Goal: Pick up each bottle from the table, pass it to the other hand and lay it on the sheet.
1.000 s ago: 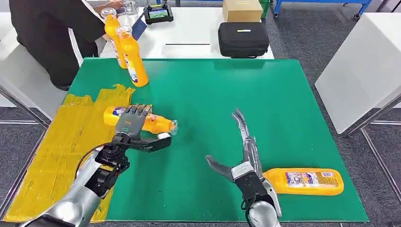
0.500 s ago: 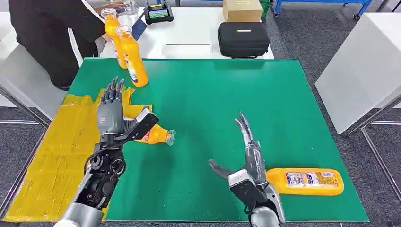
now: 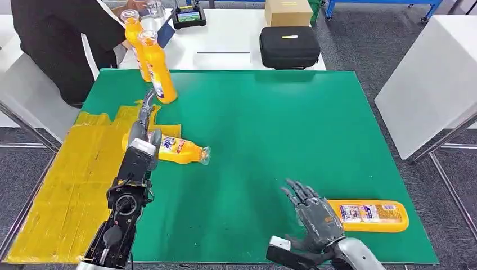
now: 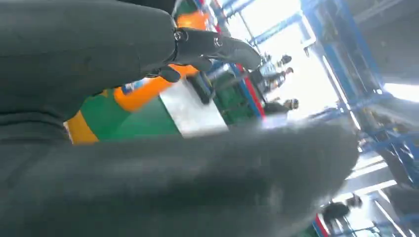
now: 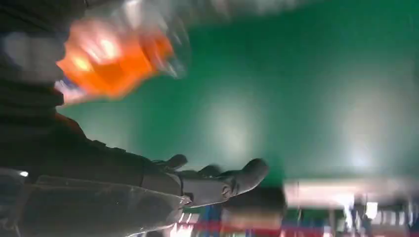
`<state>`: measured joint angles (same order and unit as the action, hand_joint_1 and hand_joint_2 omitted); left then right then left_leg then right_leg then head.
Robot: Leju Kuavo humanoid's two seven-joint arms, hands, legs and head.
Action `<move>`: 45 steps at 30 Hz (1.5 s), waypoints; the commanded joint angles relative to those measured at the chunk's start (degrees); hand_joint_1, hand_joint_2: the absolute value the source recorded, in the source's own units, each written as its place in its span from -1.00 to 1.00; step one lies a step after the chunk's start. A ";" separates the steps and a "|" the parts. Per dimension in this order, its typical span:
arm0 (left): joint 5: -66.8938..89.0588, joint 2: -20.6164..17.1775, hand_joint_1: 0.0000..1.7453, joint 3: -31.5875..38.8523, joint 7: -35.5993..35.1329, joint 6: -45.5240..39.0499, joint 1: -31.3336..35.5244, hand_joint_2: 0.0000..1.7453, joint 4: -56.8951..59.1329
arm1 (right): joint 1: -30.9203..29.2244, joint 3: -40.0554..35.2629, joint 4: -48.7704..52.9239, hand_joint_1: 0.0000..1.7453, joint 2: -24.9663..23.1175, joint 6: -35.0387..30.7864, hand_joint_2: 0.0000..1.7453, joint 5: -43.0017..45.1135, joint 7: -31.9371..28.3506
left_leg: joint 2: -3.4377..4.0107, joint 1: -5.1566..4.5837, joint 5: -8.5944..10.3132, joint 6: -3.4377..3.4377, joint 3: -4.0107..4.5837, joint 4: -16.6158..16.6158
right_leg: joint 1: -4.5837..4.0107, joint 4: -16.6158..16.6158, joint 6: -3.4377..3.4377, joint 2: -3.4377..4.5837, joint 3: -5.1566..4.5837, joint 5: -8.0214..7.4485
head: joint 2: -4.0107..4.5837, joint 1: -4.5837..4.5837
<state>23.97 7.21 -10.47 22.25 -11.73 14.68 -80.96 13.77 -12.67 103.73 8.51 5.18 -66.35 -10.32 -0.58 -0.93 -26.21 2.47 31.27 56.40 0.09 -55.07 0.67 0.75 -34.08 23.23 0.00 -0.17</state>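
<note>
An orange bottle [image 3: 180, 151] lies on its side, its base on the edge of the yellow sheet [image 3: 67, 180] and its cap end on the green mat [image 3: 270, 124]. My left hand [image 3: 143, 126] stands over its base end, fingers straight and pointing away, holding nothing. A second orange bottle [image 3: 371, 215] lies on the mat at the front right. Just beside its cap end, my right hand [image 3: 315, 216] hovers with fingers spread and empty. The right wrist view shows a blurred orange bottle [image 5: 108, 59] beyond the hand [image 5: 217, 182].
Two more orange bottles [image 3: 157, 67] stand upright at the mat's far left corner. A person [image 3: 56, 39] in black stands behind them. A black case [image 3: 289, 46] and a cardboard box [image 3: 288, 11] sit on the white table beyond. Another white table [image 3: 433, 73] is to the right.
My left hand lifted and turned edge-on; the bottle stays on the sheet's edge. My right hand drew back toward the near edge and turned over.
</note>
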 commanded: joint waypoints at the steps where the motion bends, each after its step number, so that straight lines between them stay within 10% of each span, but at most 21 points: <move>1: -1.76 -0.09 -1.00 -2.29 0.37 1.82 0.81 1.00 2.74 | 2.33 11.76 -1.52 -1.00 11.87 5.88 1.00 6.56 -3.02 | -0.06 -0.02 -0.06 -0.08 -0.13 -0.03 | 0.02 0.04 0.05 -0.13 0.18 0.07 | 0.00 0.02; 28: -2.52 -0.68 -1.00 -1.79 1.97 0.34 -4.53 1.00 1.16 | 2.39 32.33 -14.71 -1.00 7.41 7.75 1.00 0.09 -4.01 | -0.01 0.01 -0.15 -0.10 -0.36 -0.10 | -0.04 0.14 0.03 -0.15 0.39 0.11 | 0.00 0.00; 45: -4.32 -0.03 -1.00 -1.47 2.46 1.78 -2.75 1.00 5.69 | -14.00 25.71 -44.59 -1.00 6.86 -0.87 1.00 -6.57 -3.29 | 0.18 0.08 -0.10 0.06 -0.42 -0.07 | -0.12 0.20 0.02 0.05 0.45 -0.04 | 0.00 0.00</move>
<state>20.81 7.41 -11.78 24.48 -10.73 8.34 -81.15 7.90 17.64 79.68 17.18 7.98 -71.34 -14.73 -0.44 -0.96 -26.29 2.64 31.01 56.41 0.07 -55.05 0.69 0.81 -33.86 23.23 0.00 -0.18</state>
